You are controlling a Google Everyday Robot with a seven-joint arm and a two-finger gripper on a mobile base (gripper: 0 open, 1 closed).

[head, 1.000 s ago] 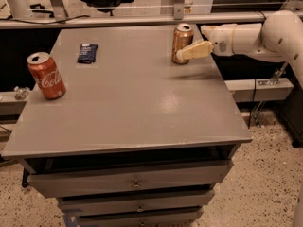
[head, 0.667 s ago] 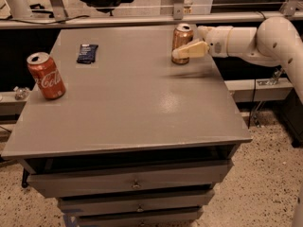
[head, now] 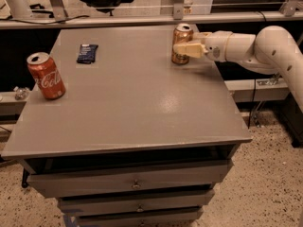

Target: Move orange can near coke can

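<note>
One hand (head: 185, 41), farther in than before, spread around the back-right orange can (head: 180, 56).

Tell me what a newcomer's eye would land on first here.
The white arm stretched in from the right, its gripper at the orange can near the far right edge of the table. Next, the coke can standing alone at the left edge, far from it, with a dark blue packet lying farther back.

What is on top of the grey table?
The table holds a coke can at left, a dark blue packet, and an orange can at the far right, the gripper against it, covering part of its side.
</note>
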